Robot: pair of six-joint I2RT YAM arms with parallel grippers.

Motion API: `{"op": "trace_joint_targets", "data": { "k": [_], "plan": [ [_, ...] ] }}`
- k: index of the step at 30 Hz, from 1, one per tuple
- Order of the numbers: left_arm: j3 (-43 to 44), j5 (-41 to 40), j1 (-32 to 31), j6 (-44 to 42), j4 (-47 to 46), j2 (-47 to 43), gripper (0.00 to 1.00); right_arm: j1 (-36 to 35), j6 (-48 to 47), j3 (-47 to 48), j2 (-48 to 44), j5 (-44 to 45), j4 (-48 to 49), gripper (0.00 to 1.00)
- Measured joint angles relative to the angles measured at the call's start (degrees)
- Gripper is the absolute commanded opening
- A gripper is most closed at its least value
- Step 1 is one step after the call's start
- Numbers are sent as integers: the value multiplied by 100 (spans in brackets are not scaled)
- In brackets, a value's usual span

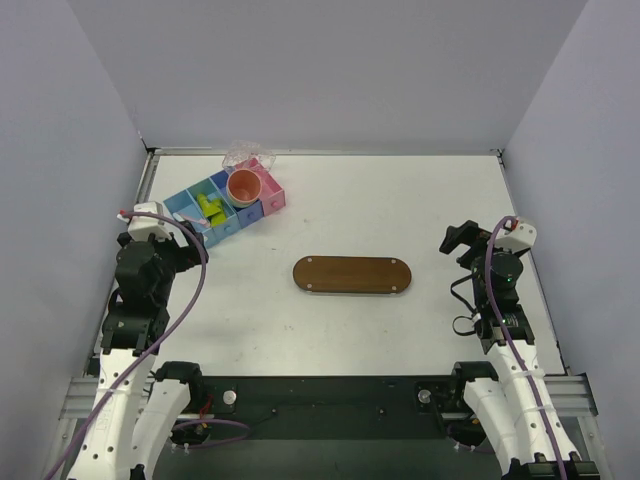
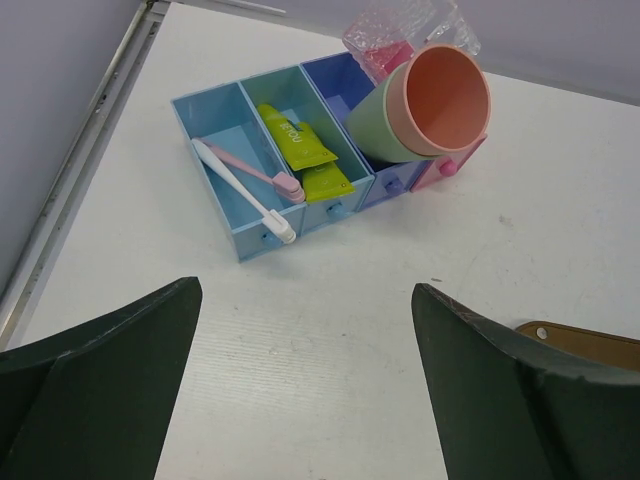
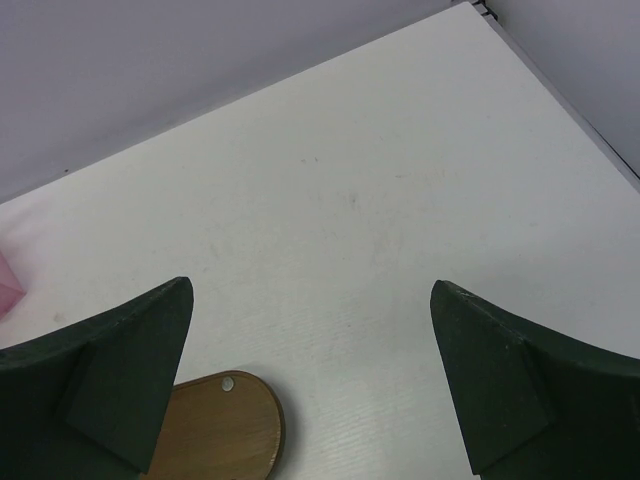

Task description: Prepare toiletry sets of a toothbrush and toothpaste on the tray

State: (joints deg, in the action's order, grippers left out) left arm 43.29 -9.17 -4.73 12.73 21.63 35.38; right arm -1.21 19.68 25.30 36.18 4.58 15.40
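The dark brown wooden tray (image 1: 351,274) lies bare in the middle of the table; its end shows in the left wrist view (image 2: 590,345) and the right wrist view (image 3: 220,430). A white toothbrush (image 2: 245,192) and a pink toothbrush (image 2: 255,170) rest in the light blue bin (image 2: 205,120). Two yellow-green toothpaste tubes (image 2: 300,145) lie in the neighbouring bin, also seen from above (image 1: 210,207). My left gripper (image 2: 307,290) hovers open just short of the bins (image 1: 185,240). My right gripper (image 3: 311,287) is open over bare table, right of the tray (image 1: 462,240).
A salmon-pink cup (image 2: 445,100) nested in a green cup (image 2: 375,120) lies tilted across the blue and pink bins (image 1: 245,186). A crinkled clear plastic bag (image 2: 410,30) sits behind them by the back wall. Walls enclose the table on three sides.
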Motion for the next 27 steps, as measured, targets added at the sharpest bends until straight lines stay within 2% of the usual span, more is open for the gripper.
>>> {"op": "trace_joint_targets", "data": {
  "k": [12,13,16,18,23,27],
  "plan": [
    [0,-70,-9,0,0,-33,98,0,0,11,103,15,-105,99],
    [0,-85,-11,0,0,-35,96,0,0,20,118,13,-114,99],
    [0,-96,-9,-9,-2,-15,80,0,0,57,146,11,-125,99],
    [0,-63,-13,-48,-9,42,72,0,2,118,160,9,-166,99],
    [245,101,-175,-96,13,616,68,0,4,254,166,-26,-203,98],
    [748,-52,-715,-111,87,1414,68,0,4,295,236,-68,-238,98]
  ]
}}
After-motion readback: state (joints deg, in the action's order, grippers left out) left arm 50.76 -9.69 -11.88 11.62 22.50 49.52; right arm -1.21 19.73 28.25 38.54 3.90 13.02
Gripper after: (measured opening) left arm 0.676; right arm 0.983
